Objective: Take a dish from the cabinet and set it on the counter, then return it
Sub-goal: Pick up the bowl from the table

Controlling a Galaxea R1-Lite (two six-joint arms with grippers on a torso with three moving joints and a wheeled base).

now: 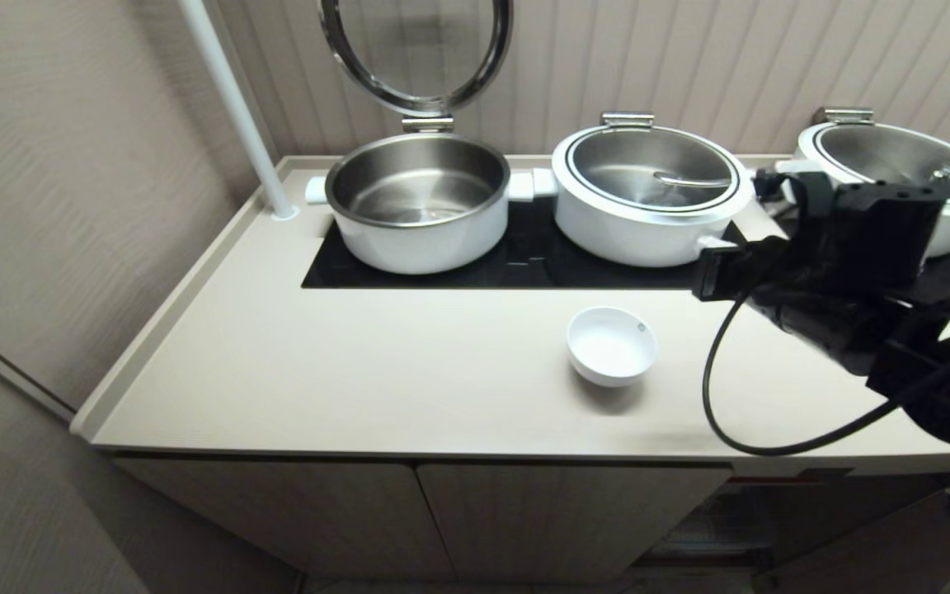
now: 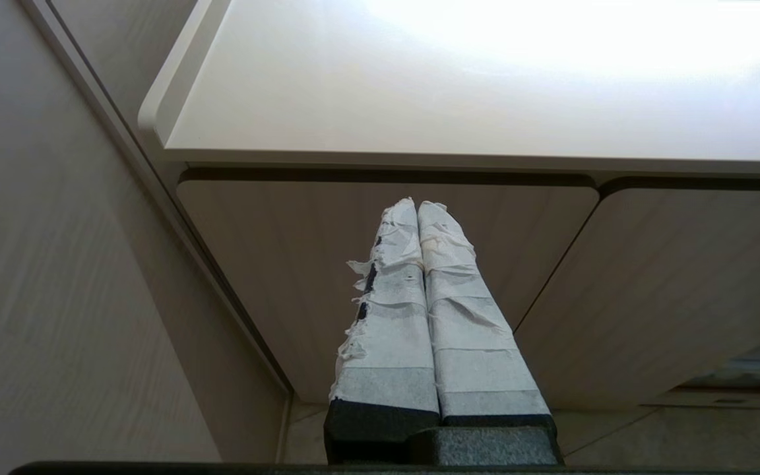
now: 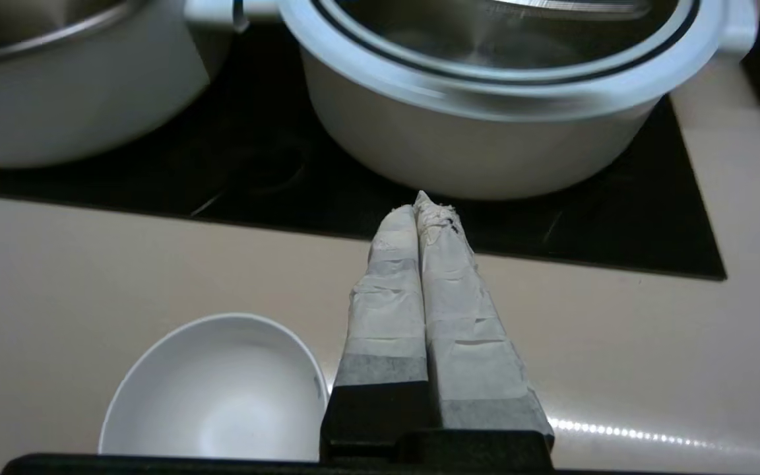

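The bowl (image 1: 612, 345) stands upright on the desk (image 1: 359, 371), lower centre of the head view, just in front of the black cooktop (image 1: 524, 264) and clear of the pots. Nothing touches it.

The right claw (image 3: 423, 204) is pressed shut on nothing, its taped fingers (image 3: 386, 290) together. In the right wrist view the bowl (image 3: 215, 389) sits at lower left, beside the fingers and behind their tips, which point past it toward the lidded pot (image 3: 485, 99). In the head view the right arm (image 1: 846, 272) fills the right edge, well to the right of the bowl.

The left claw (image 2: 418, 208) is likewise closed and empty, parked low before the shut doors of the cabinet (image 2: 367, 264), below the desk edge.

Judgement: the bowl has been set down and the return remains. The right arm is the nearer. Its claw would have to open and swing back toward frame centre to meet the rim; a round bowl offers no preferred axis.
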